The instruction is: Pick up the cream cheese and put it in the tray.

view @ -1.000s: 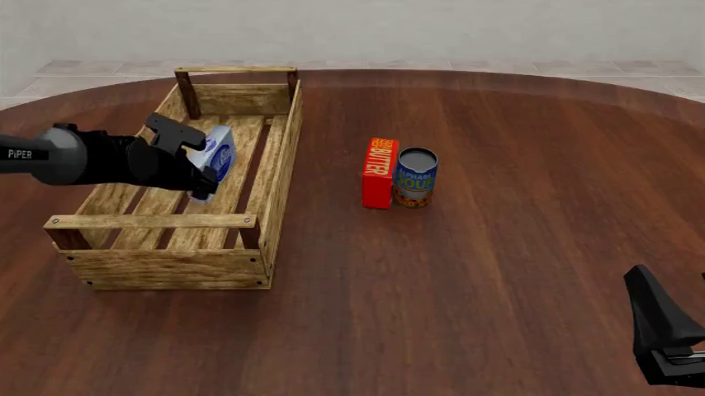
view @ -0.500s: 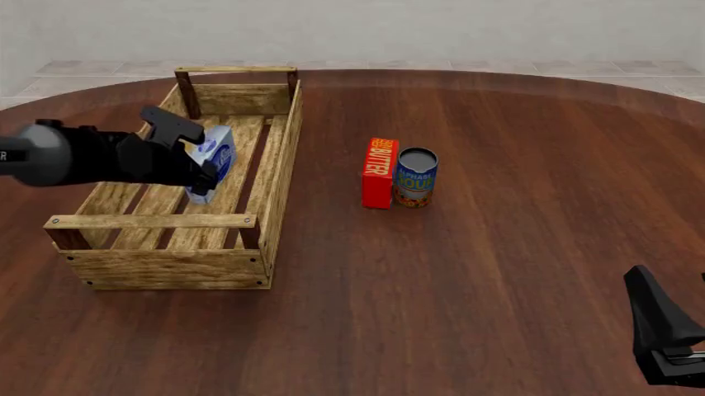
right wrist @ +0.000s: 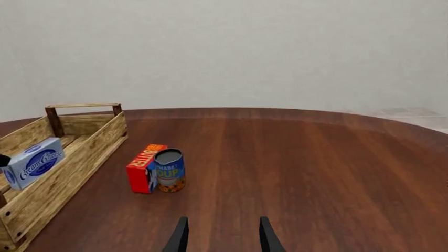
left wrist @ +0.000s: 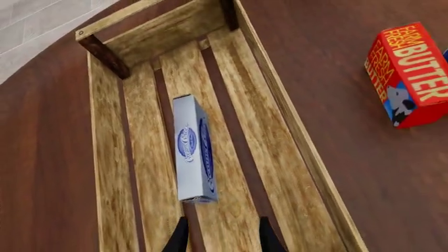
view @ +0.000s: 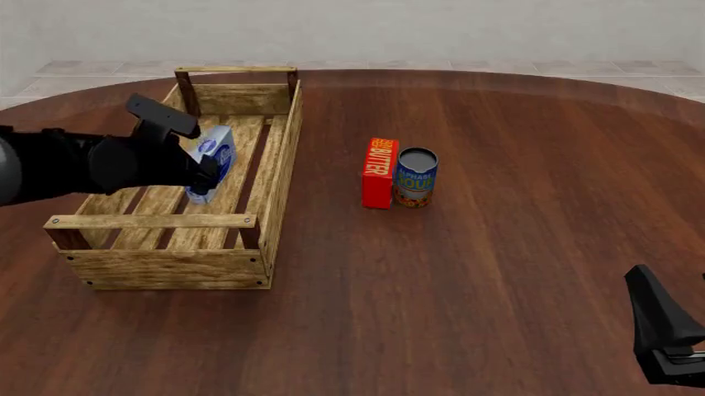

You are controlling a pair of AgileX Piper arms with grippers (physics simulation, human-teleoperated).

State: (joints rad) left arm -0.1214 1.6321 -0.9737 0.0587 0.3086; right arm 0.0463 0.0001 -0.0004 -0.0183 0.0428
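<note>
The cream cheese (left wrist: 192, 149), a pale blue-white box with a dark blue oval logo, stands on a long edge on the slats inside the tray (left wrist: 294, 131). My left gripper (left wrist: 222, 239) is open and empty, just short of the box's near end and not touching it. In the front view the left gripper (view: 205, 175) hovers over the tray (view: 281, 157) beside the cream cheese (view: 217, 153). My right gripper (right wrist: 222, 237) is open and empty, low at the table's near right (view: 664, 342). The right wrist view also shows the cream cheese (right wrist: 33, 161) in the tray (right wrist: 77, 157).
A red butter box (view: 379, 172) and a blue soup can (view: 417, 176) stand together on the table to the right of the tray. They also show in the right wrist view, butter box (right wrist: 144, 168) and can (right wrist: 169, 170). The table is round, of dark wood.
My left arm is still beside the cream cheese. The box stays in the tray. The right arm has not moved.
</note>
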